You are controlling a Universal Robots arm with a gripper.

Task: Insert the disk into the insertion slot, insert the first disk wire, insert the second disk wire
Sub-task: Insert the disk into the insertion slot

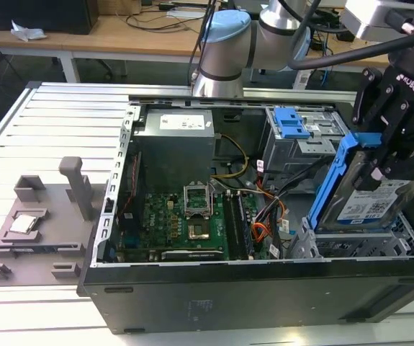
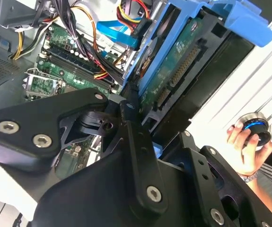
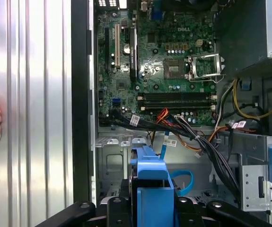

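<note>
exterior view: an open computer case lies on a slatted metal table. at the exterior view's right the black gripper is clenched on the disk, gripping its bright blue carrier frame near the upper end. the disk stands steeply tilted, label facing the camera, its lower end at the mouth of the insertion slot, the silver drive cage in the case's near corner. whether that edge has entered the bay is hard to make out. behind it sits the taller grey cage with a blue ribbed tab. the motherboard and power supply lie toward the exterior view's left, and a grey fixture rests on the table outside the case.

second wrist view: the gripper's black linkages block much of the foreground. past them the disk's green circuit-board side and connector edge show within the blue frame. a person's hand holds a round blue-ringed knob, the arm cut off at the edge.

first wrist view: the blue frame juts up between the gripper's links, hiding the drive itself. loose cables cross below the motherboard.
</note>
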